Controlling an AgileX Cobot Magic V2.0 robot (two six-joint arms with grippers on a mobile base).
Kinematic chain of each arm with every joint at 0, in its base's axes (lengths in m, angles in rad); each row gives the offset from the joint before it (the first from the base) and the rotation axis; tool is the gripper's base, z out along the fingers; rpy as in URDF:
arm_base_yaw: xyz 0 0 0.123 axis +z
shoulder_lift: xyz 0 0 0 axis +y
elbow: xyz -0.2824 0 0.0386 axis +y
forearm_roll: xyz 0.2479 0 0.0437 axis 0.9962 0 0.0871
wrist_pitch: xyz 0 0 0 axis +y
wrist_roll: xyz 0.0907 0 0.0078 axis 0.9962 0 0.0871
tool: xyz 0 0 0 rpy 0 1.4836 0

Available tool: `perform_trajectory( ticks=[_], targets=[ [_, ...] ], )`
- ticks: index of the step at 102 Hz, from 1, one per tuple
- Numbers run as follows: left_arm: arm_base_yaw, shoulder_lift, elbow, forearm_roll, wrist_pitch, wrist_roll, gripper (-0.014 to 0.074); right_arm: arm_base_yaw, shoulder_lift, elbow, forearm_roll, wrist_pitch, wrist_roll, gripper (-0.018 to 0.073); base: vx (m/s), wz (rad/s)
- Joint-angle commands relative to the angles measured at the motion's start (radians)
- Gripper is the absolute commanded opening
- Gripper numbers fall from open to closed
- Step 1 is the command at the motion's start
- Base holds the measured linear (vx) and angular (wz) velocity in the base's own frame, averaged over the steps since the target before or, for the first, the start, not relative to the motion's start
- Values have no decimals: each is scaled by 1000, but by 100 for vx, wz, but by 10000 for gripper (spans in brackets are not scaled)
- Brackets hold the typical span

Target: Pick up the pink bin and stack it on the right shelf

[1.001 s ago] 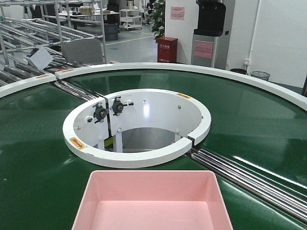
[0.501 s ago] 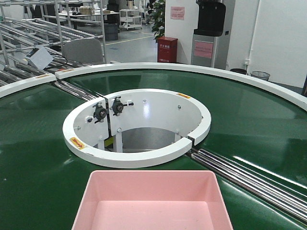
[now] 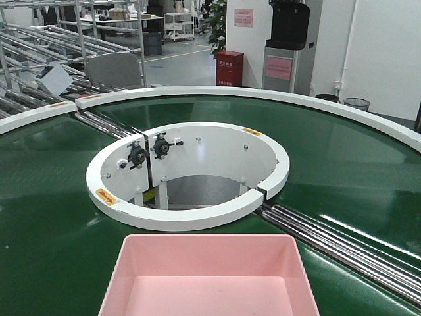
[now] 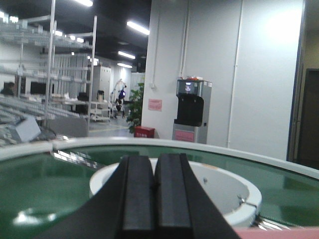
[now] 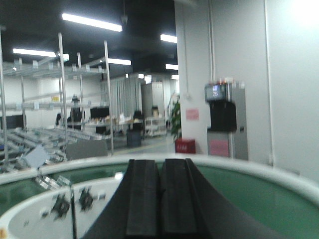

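bin [image 3: 209, 280] lies low right of left tool [image 4: 154, 199], long side crosswise; it and right tool [image 5: 160, 199] are pressed together, empty.

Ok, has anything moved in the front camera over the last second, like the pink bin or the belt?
Nothing visibly changed. The pink bin sits in the same spot on the green conveyor belt, at the bottom edge of the front view, just in front of the white ring.
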Motion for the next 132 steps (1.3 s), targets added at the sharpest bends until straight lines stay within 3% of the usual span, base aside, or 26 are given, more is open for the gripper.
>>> perform_trajectory(
  ticks=[1, 11, 26, 53, 68, 85, 95, 114, 122, 132],
  targets=[
    [-5, 173, -192, 28, -14, 2, -8, -2, 182, -219, -61, 7, -13, -8, 0, 0],
    [-5, 357, -326, 27, -9, 19, -8, -2, 340, -349, -63, 34, -10, -8, 0, 0],
    [-5, 563, -425, 25, -18, 25, -8, -2, 477, -386, -63, 47, 2, -8, 0, 0],
    [-5, 644, -430, 27, -34, 60, 46, 10, 562, -385, -63, 52, 1, 56, 0, 0],
    [-5, 642, -430, 26, -49, 84, 180, 10, 567, -385, -63, 56, 1, 223, 0, 0],
    [-5, 642, -430, 25, -19, 84, 414, 10, 569, -383, -64, 56, 1, 538, 0, 0],
    [-5, 642, -430, 25, -23, 84, 495, 24, 589, -383, -75, 53, -3, 626, 0, 0],
    [-7, 643, -418, 5, 15, 60, 514, 139, 633, -383, -69, 92, 1, 608, 0, 0],
    [-29, 643, -426, -34, 125, 50, 510, 199, 662, -392, -62, 172, 5, 578, 0, 0],
    [-72, 684, -479, -38, 325, 50, 501, 251, 752, -454, -66, 384, 24, 554, 0, 0]
  ],
)
